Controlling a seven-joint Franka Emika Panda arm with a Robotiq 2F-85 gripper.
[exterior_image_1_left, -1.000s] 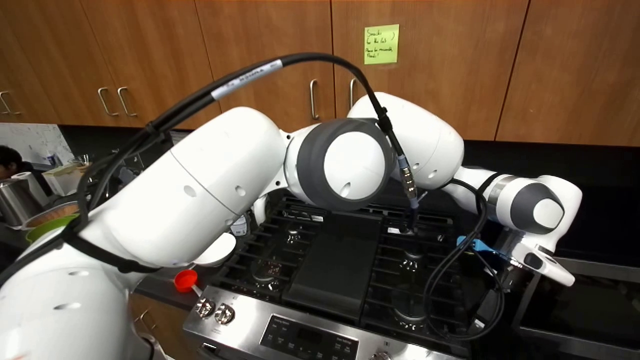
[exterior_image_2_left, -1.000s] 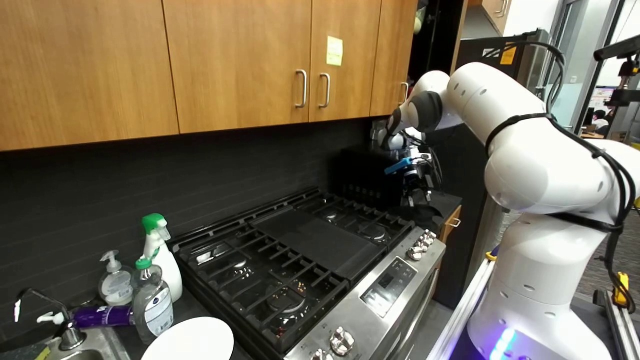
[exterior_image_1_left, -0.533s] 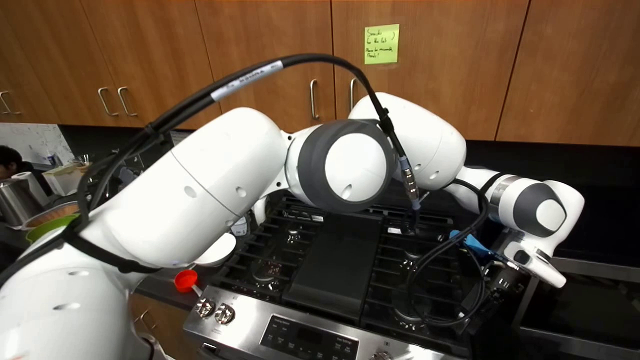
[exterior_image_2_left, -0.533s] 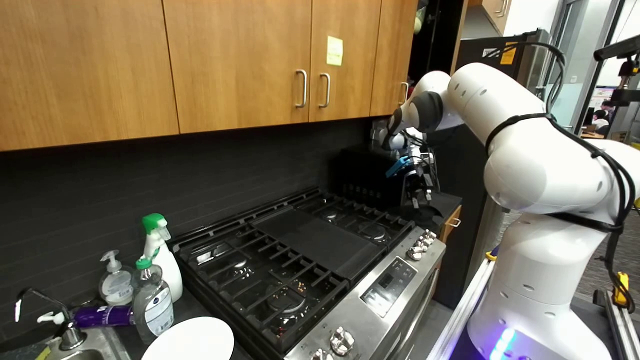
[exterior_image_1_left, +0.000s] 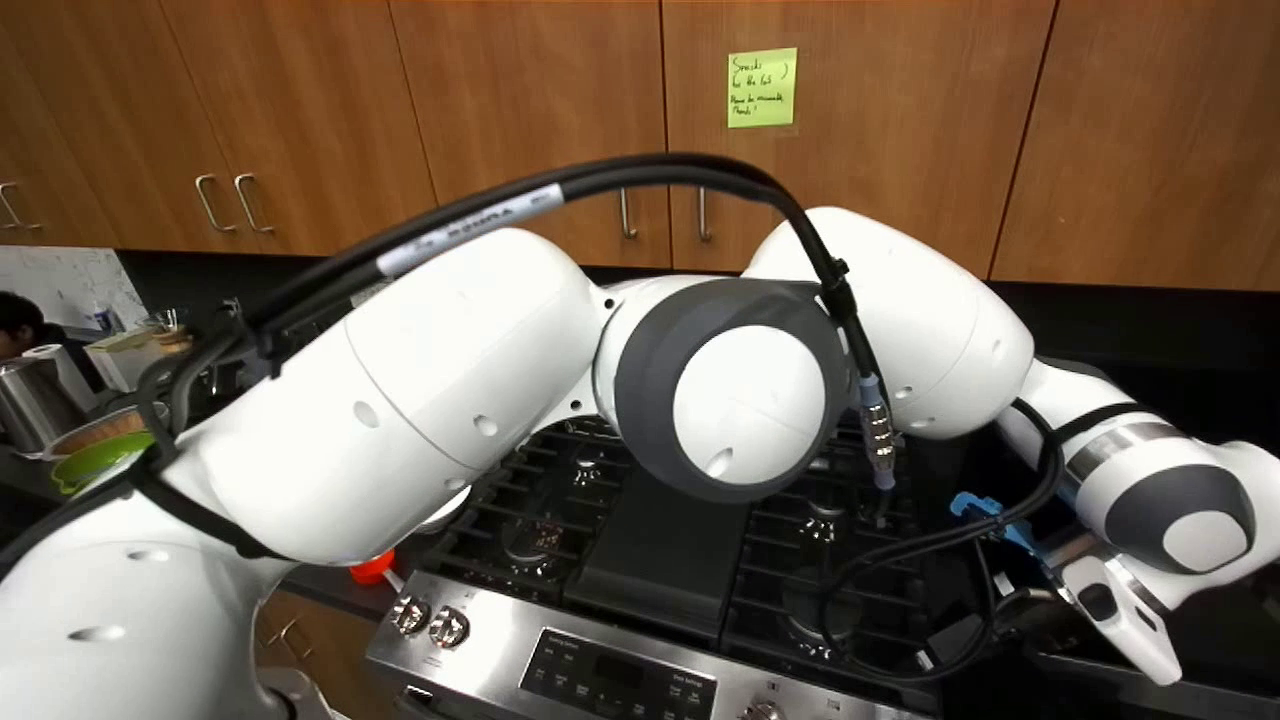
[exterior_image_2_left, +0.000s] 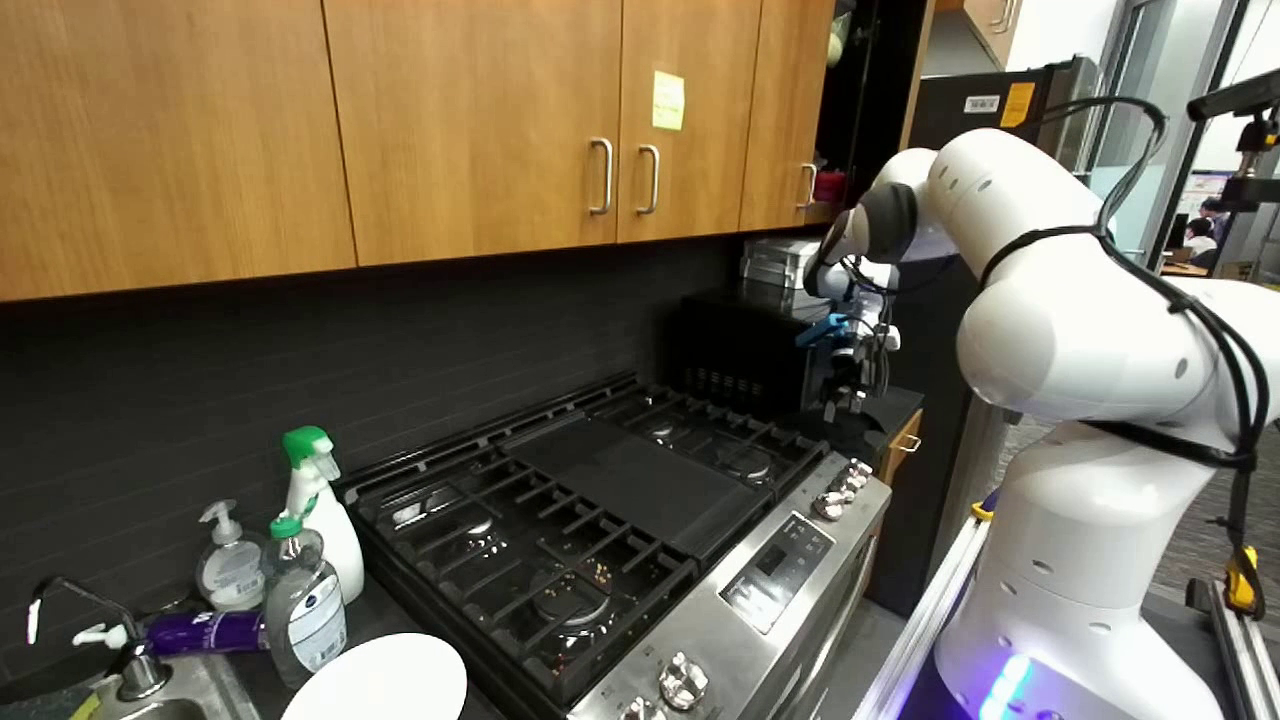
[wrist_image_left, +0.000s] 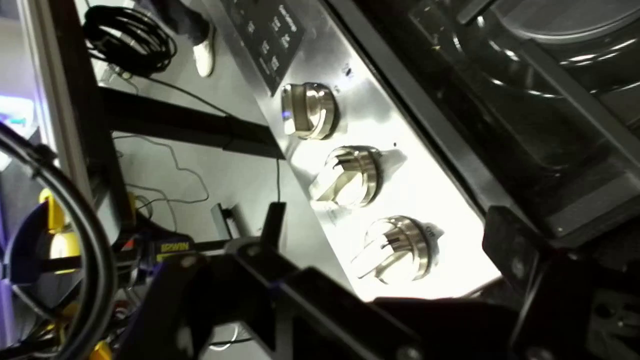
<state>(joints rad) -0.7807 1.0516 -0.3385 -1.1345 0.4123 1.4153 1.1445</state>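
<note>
"How does the claw (wrist_image_left: 387, 220) stand?"

"Fingers (wrist_image_left: 274, 225) spread wide apart, over the counter (exterior_image_2_left: 893, 404) just past the right end of the stove (exterior_image_2_left: 630, 470)."

"And the knobs (wrist_image_left: 355, 177)?"

"Three sit in a row along the stove's front, at its right end. In the wrist view the nearest one shows between the fingers; I can't tell how close."

"What's left of the stove?"

"A white plate (exterior_image_2_left: 380, 680), near, and a spray bottle (exterior_image_2_left: 335, 530) farther back."

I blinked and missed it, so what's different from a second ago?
The robot arm swung right and down in an exterior view. The open end effector holds nothing. The spray bottle, sticky note and stove knobs stayed put.
</note>
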